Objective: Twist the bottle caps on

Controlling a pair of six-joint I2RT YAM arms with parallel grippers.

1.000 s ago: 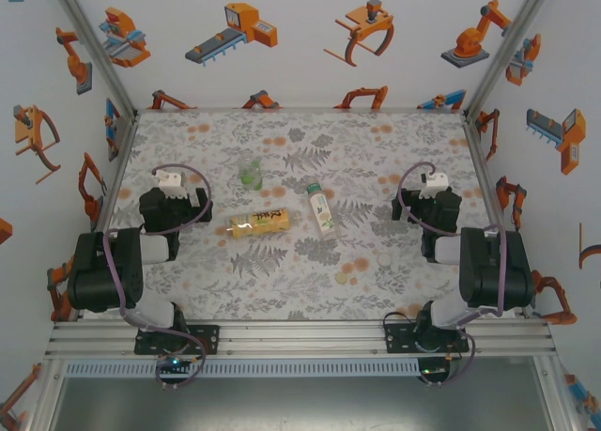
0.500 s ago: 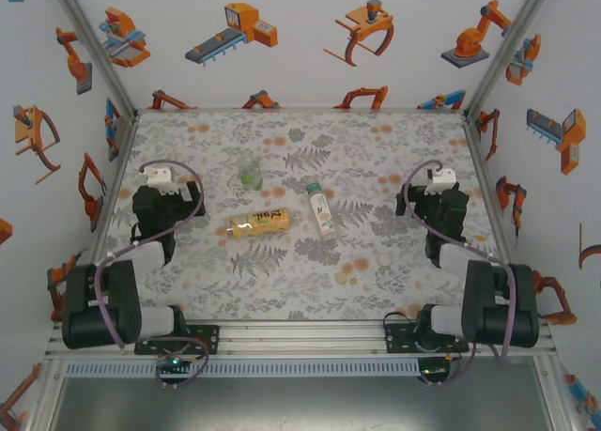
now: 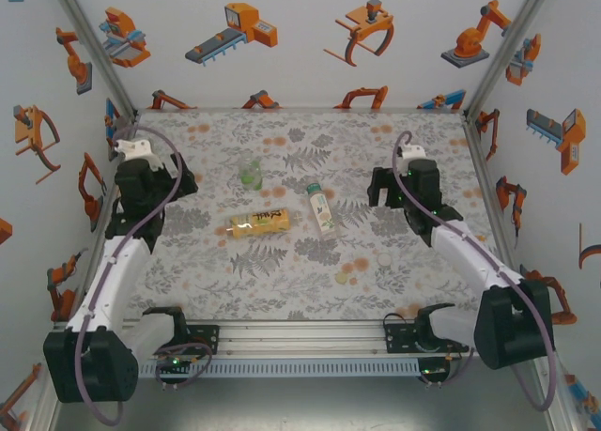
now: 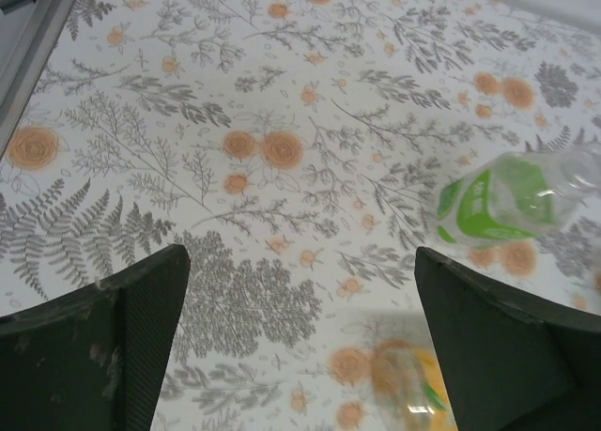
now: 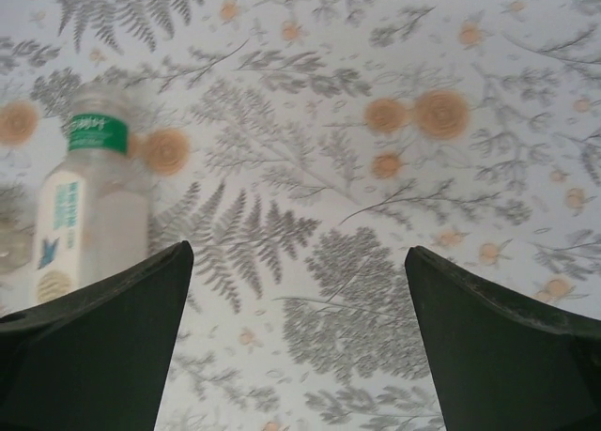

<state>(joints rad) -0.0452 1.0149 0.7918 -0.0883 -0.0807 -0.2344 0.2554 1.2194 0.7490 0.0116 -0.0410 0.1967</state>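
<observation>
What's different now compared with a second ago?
Both arms unfolded from their tucked pose, carrying the left hand and right hand away from the near edge, farther up the table. Neither took hold of anything. The bottles and loose caps lie where they were.

The yellow-labelled amber bottle (image 3: 258,225) lies on its side, its length running left to right. Beyond it, and apart from it, the short green-tinted bottle (image 3: 250,174) stands upright, clear plastic with a bright green label. Just to the amber bottle's right the slim pale-labelled bottle (image 3: 322,210) lies on its side, its green-banded neck pointing toward the far side. Farther right of the amber bottle and nearer than it, two small round caps lie loose and apart: a pale yellow-green cap (image 3: 342,276) and, beyond that to the right, a white cap (image 3: 384,259).
</observation>
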